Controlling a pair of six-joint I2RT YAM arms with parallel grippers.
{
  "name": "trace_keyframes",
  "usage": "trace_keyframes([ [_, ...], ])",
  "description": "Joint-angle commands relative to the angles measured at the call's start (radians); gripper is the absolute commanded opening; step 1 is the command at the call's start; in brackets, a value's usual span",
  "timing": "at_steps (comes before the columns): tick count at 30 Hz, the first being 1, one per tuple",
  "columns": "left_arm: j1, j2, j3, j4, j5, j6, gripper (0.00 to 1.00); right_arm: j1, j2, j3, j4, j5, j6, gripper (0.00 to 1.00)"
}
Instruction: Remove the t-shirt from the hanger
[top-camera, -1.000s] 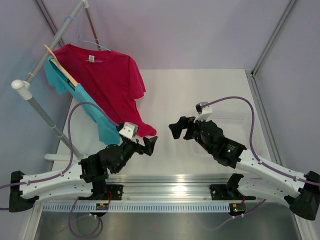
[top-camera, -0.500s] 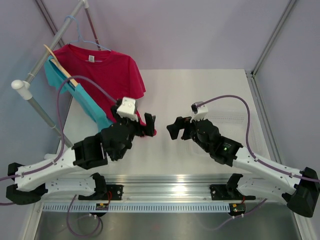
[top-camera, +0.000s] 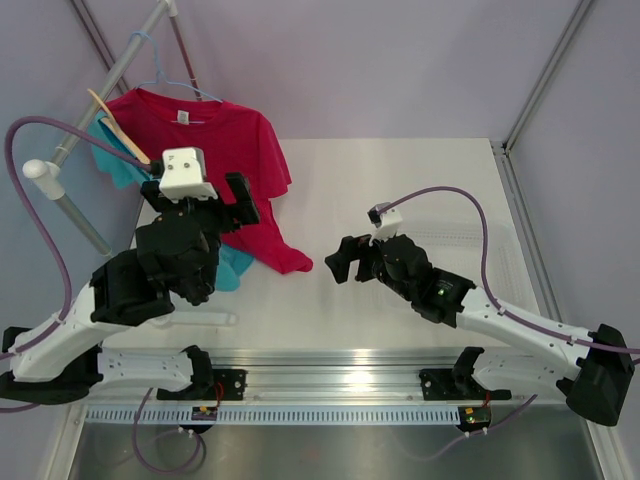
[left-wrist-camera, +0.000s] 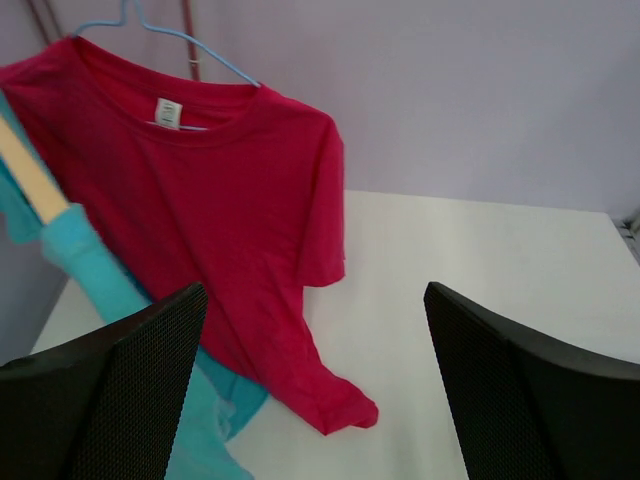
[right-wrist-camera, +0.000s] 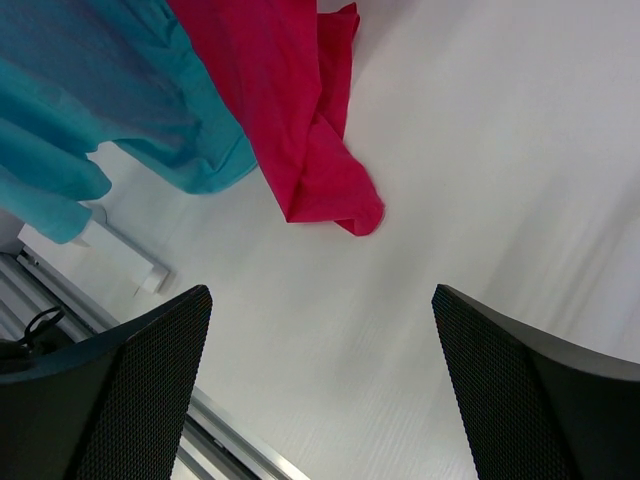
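- red t-shirt (left-wrist-camera: 220, 200) hangs on blue wire hanger (left-wrist-camera: 215, 62) at the rack; hem trails onto table (top-camera: 400, 180)
- teal t-shirt (right-wrist-camera: 100, 80) hangs just beside it, partly under it
- left gripper (left-wrist-camera: 315, 390) raised, aimed at the shirt body, jaws spread wide, holding nothing; likely lining up a grab
- right gripper (top-camera: 340, 257) low near the hem, jaws released, empty; probably set to pull the bottom

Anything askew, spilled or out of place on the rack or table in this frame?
Only the red t-shirt stands out. It hangs slanted from its blue hanger, and its lower hem lies bunched on the table instead of hanging free. A teal garment hangs beside it. No spills or damage are visible.
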Motion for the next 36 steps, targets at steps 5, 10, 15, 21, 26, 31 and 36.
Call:
trace_keyframes([
  [5, 0.005, -0.084, -0.034, 0.013, -0.277, 0.082, 0.91, 0.004, -0.033, 0.033, 0.016, -0.022, -0.020, 1.00],
  [10, 0.155, -0.127, -0.105, 0.050, -0.278, 0.063, 0.88, 0.004, -0.049, 0.028, 0.016, -0.025, -0.025, 1.00],
  [15, 0.287, -0.086, -0.157, 0.051, -0.248, 0.044, 0.90, 0.004, -0.065, 0.021, 0.013, -0.010, -0.028, 1.00],
  [21, 0.397, -0.069, -0.177, 0.051, -0.171, 0.006, 0.89, 0.004, -0.093, 0.013, 0.013, -0.021, -0.026, 1.00],
  [26, 0.506, 0.006, -0.174, 0.044, -0.131, 0.030, 0.88, 0.004, -0.118, 0.008, 0.008, -0.022, -0.026, 0.99],
  [31, 0.571, 0.061, -0.157, 0.041, -0.062, -0.003, 0.83, 0.003, -0.124, 0.004, 0.015, -0.024, -0.025, 1.00],
  [36, 0.643, 0.115, -0.131, 0.038, -0.050, -0.002, 0.79, 0.004, -0.124, 0.007, 0.010, -0.028, -0.025, 0.99],
])
